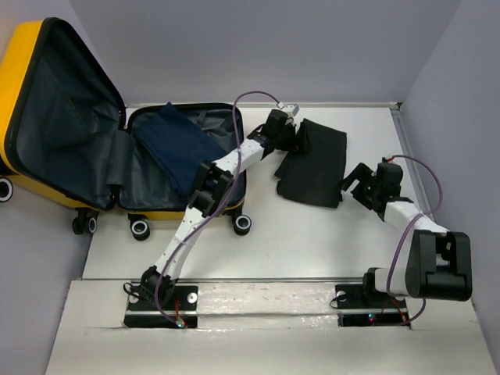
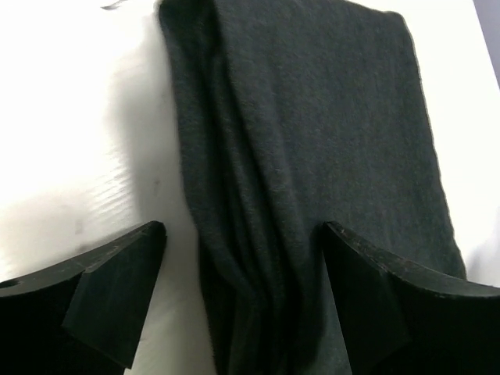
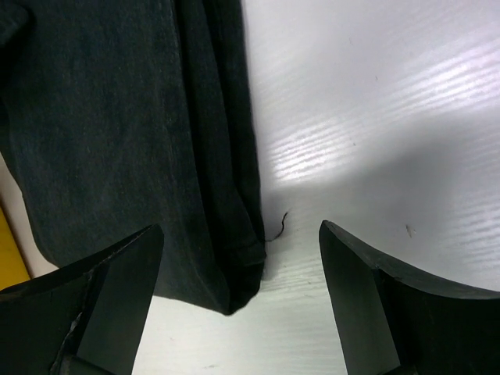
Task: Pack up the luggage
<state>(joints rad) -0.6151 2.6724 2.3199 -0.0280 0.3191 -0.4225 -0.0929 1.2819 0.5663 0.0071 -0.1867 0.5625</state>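
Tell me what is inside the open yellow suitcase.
A folded navy garment lies in the base half of the suitcase; the lid half shows only grey lining. The left arm covers the base's right edge.

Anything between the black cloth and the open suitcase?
Nothing loose lies on the white table between the folded black cloth and the open yellow hard-shell suitcase. Only the left arm itself crosses the suitcase's right rim; a folded navy garment already occupies part of that half.

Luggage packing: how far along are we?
Done: the navy garment lies in the open luggage. In hand: the left gripper and right gripper, both open, each straddle an edge of the black garment on the table, gripping nothing. Left: grasp it, move it into the luggage, close the luggage.
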